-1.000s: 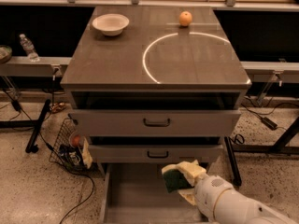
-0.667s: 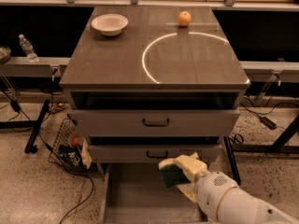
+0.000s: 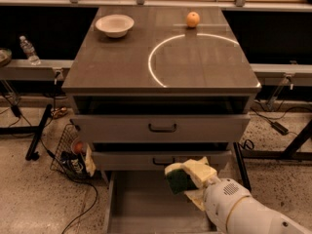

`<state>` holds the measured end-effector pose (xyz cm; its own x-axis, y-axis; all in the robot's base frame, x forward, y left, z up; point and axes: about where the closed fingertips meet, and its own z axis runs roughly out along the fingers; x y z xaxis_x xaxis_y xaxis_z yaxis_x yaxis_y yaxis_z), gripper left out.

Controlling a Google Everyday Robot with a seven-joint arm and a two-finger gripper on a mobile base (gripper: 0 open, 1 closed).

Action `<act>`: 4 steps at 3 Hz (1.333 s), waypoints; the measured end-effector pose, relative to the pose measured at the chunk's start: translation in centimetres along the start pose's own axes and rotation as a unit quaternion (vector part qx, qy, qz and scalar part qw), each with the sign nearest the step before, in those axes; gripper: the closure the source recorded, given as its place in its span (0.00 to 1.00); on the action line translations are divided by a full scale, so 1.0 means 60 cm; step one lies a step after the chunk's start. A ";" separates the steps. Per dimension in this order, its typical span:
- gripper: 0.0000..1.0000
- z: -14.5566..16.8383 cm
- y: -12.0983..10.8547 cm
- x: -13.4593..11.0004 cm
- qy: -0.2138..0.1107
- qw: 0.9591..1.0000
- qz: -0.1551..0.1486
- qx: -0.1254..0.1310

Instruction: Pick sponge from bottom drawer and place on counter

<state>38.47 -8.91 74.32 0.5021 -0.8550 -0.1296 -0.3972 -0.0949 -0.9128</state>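
From my station I'd judge the pick half of this job done and the place half not yet begun. The gripper (image 3: pixel 189 182) sits low at the front of the cabinet, above the open bottom drawer (image 3: pixel 141 208), and its pale fingers (image 3: pixel 204 170) are clamped top and bottom on the sponge (image 3: pixel 178 181), dark green face turned toward the camera. The sponge looks clear of the drawer floor, held up in front of the lower drawer front (image 3: pixel 126 160), just beside that front's black handle. I can see nothing else lying on the part of the drawer floor that shows. What's left is the whole transfer: I need to bring the sponge up past the upper drawer front (image 3: pixel 161 127), over the front edge of the counter (image 3: pixel 112 67), set it down and let go. The counter carries a white bowl (image 3: pixel 114 25) at its back left and an orange (image 3: pixel 193 19) at its back right, so I reckon the near half, around the white arc (image 3: pixel 152 62), is the easy landing spot.
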 end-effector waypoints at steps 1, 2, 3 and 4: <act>1.00 0.004 -0.089 0.009 0.003 0.998 -0.040 0.051; 1.00 0.011 -0.217 0.022 -0.001 0.990 -0.087 0.113; 1.00 0.030 -0.358 0.049 -0.005 0.980 -0.101 0.172; 1.00 0.068 -0.459 0.081 -0.013 0.975 -0.082 0.208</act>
<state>55.00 -8.39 97.27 0.5549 -0.8315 0.0264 0.0324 -0.0100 -0.9994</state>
